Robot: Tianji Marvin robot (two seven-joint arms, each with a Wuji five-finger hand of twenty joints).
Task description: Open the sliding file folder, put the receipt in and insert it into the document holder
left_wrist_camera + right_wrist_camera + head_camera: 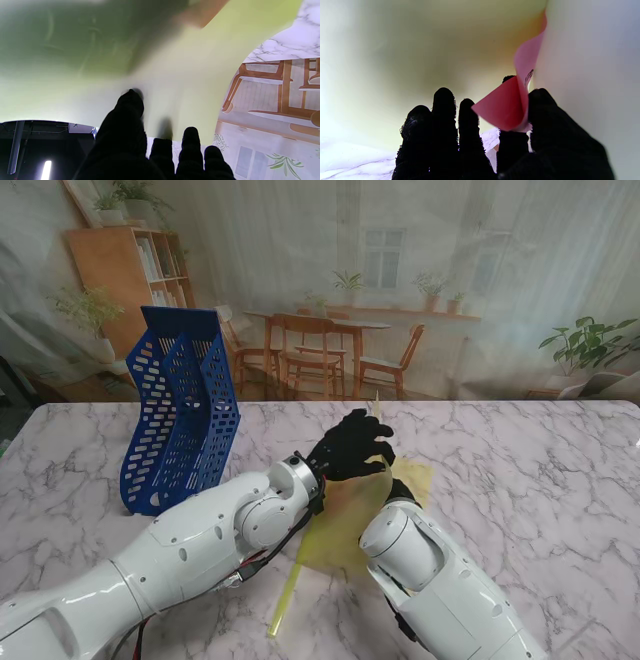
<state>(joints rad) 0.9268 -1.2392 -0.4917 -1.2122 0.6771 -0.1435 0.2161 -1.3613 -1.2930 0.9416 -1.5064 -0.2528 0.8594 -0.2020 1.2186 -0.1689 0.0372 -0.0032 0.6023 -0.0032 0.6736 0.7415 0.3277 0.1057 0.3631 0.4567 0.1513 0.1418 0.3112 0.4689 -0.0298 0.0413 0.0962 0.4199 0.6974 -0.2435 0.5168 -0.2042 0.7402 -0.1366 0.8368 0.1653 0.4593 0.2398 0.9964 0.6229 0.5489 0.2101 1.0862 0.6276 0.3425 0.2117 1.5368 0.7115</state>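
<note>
**Receipt entering the lifted folder cover**

Nearest the stand camera, in the lower part of the frame, were the two white forearms, the left arm (190, 545) crossing from the lower left and the right arm (440, 580) from the lower right. The left hand (352, 445), gloved black at frame centre, was open against the raised cover of the yellow translucent sliding file folder (345, 525); in its wrist view the thumb (130, 110) touched one face of the sheet and the other fingertips (190, 136) were at its edge. The right hand (495, 140) was hidden behind its forearm in the stand view; its wrist view showed it pinching a curled pink receipt (510, 107) between thumb and forefinger, inside the yellow glow of the folder. The detached yellow slide bar (290, 585) lay on the marble table (540, 470) at lower centre, just beside the folder. The blue perforated document holder (180, 415) stood upright at upper left, well apart.

Judged from its bowing, the cover was thin, light, flexible and probably slick; a grip near its free edge suited it. The receipt appeared flimsy and apt to buckle, so holding close to its leading edge seemed advisable.
</note>
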